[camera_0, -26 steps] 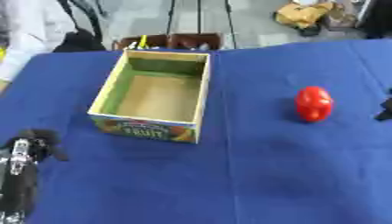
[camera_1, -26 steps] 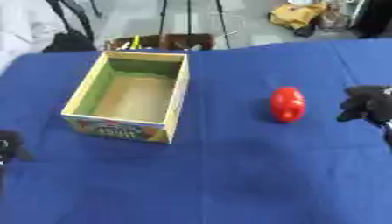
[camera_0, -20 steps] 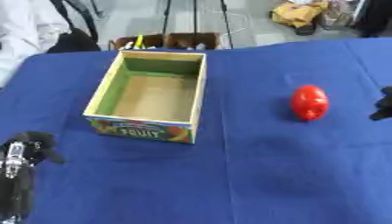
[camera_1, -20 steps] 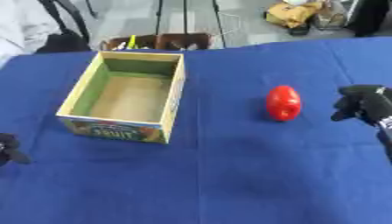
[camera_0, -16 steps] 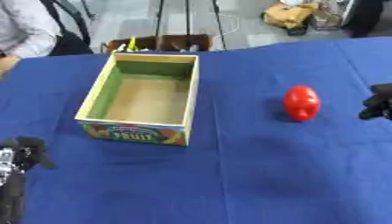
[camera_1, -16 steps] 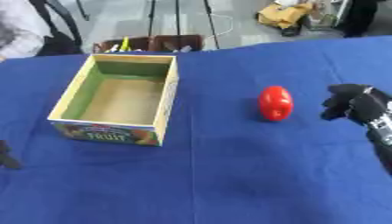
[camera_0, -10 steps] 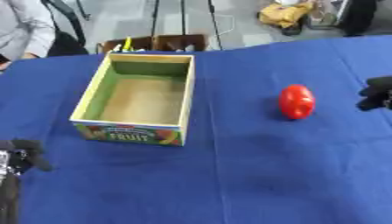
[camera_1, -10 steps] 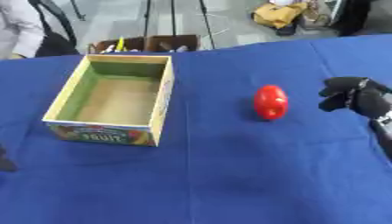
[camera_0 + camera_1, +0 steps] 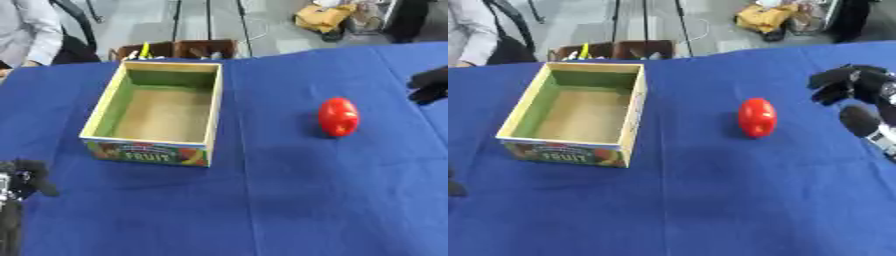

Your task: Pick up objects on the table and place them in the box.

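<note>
In the left eye view the right hand (image 9: pixel 430 85) is cut by the picture's right edge beyond the red object (image 9: pixel 339 116), so only dark fingers show; the right eye view shows more of it, yet its wrist runs off the edge there too. The left hand (image 9: pixel 24 181), below and left of the fruit box (image 9: pixel 159 114), is a blurred dark lump whose arm leaves by the bottom edge; its finger pose cannot be told. The red object is too soft-edged to name beyond its oval shape. The crate (image 9: pixel 612 51) just behind the box holds a yellow thing and other bits too small to make out.
</note>
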